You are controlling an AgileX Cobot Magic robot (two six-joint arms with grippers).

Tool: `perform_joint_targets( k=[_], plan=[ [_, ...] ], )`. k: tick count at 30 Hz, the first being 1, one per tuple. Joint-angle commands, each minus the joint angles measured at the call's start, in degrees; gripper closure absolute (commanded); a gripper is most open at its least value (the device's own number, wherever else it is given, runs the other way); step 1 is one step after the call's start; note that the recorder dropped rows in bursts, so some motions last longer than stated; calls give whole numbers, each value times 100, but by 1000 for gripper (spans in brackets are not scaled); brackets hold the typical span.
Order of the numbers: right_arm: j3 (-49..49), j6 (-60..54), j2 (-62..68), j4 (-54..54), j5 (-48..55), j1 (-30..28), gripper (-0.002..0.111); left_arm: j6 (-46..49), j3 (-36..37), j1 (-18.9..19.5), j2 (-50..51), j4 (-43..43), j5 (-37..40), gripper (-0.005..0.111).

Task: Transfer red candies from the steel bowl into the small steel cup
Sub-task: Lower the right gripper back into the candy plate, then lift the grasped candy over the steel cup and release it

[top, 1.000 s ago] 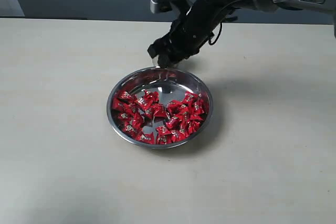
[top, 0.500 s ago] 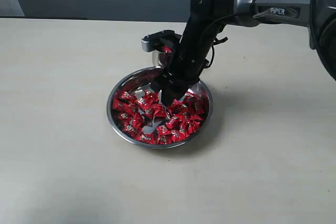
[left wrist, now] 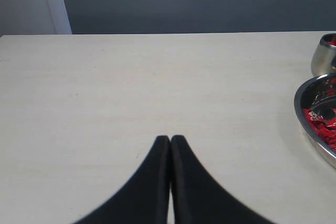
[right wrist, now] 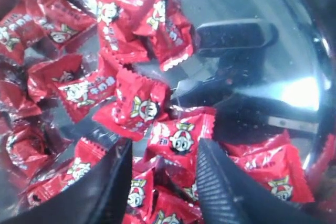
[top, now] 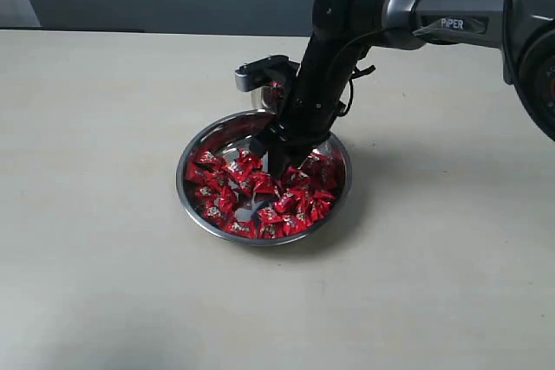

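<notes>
Right gripper (top: pixel 279 160), jaws part open and empty, poised among red candies (top: pixel 227 195) in the steel bowl (top: pixel 179 184); crowded wrappers could mean a double grab, spilling before the cup (left wrist: pixel 324 56) just beyond the far rim.

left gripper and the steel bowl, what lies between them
Nothing: in the left wrist view only bare table separates the shut left gripper from the steel bowl.

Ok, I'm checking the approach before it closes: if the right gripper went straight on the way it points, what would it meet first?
The right gripper would most likely meet the red candies lying between its open fingers, then the floor of the steel bowl; depth is unclear.
</notes>
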Motion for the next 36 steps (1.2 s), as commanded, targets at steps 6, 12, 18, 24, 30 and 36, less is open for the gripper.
perform_joint_targets(
  k=[6, 12, 18, 24, 30, 36],
  plan=[
    [-14, -30, 216, -38, -183, -13, 69, -13, 17, -29, -39, 4, -24, 106],
    [-14, -30, 258, -39, -216, -13, 73, -13, 17, -29, -39, 4, -24, 106],
    [-14, -30, 166, -39, -228, -13, 109, -13, 17, -29, -39, 4, -24, 106],
    [-14, -30, -255, -54, -885, -27, 109, -13, 17, -29, -39, 4, -24, 106],
    [-14, -30, -582, -314, -2201, -27, 109, -13, 17, -29, -39, 4, -24, 106],
    [-14, 7, -616, -314, -3387, -27, 109, -13, 17, -29, -39, 4, -24, 106]
  ],
)
